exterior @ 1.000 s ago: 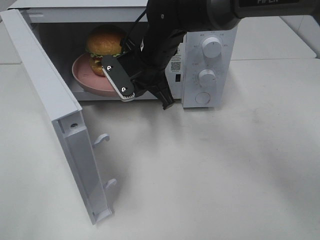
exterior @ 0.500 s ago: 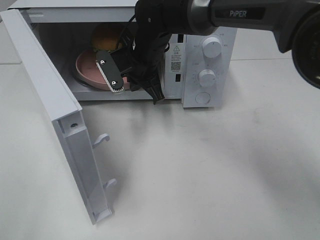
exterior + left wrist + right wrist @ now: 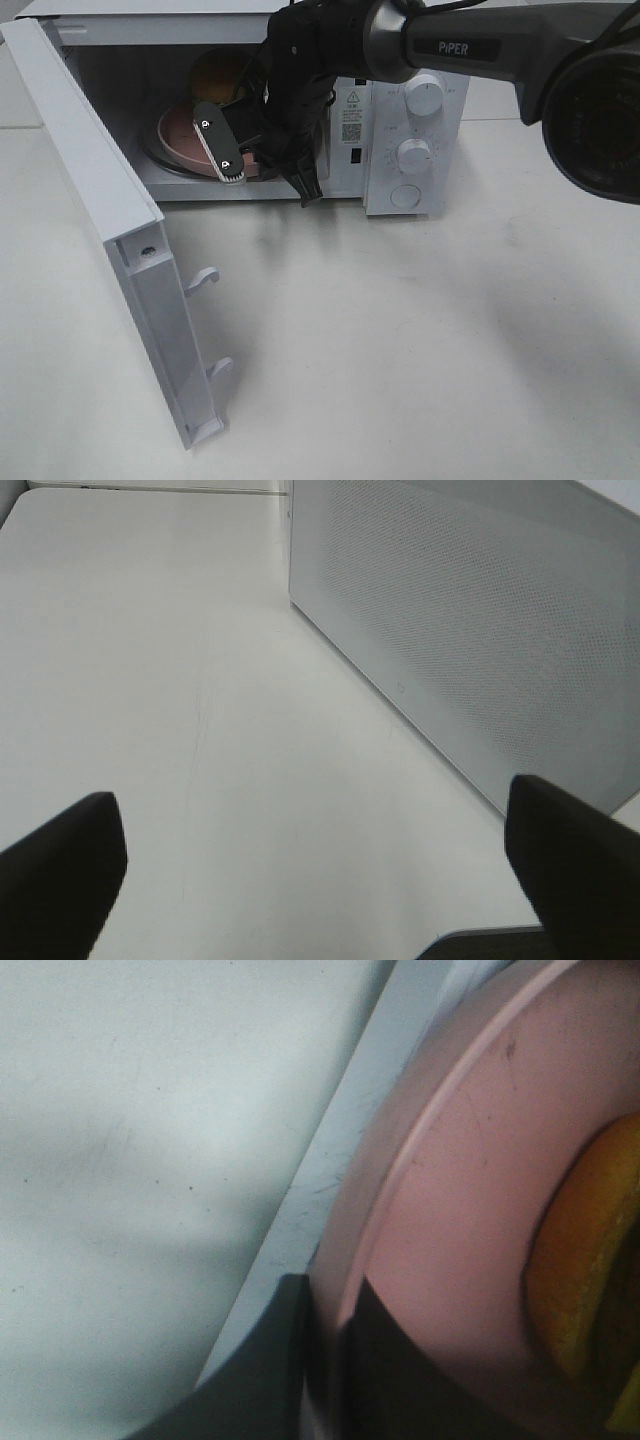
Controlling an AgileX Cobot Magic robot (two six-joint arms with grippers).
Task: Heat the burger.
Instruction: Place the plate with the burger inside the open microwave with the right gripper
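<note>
White desk [image 3: 420,340] carries a white microwave [image 3: 425,120] whose door [image 3: 90,185] stands swung open to the left, and inside the cavity the burger [image 3: 215,72] sits on a round pink plate [image 3: 180,135], partly hidden behind the arm. Reaching into the cavity from the right, the right end effector [image 3: 330,1305] is pinched tight on the plate's near rim, one finger on each face of it, with the burger close by. Off to the side, the left end effector [image 3: 308,792] hangs over the desk beside the door's perforated panel, fingers spread wide and gripping nothing.
</note>
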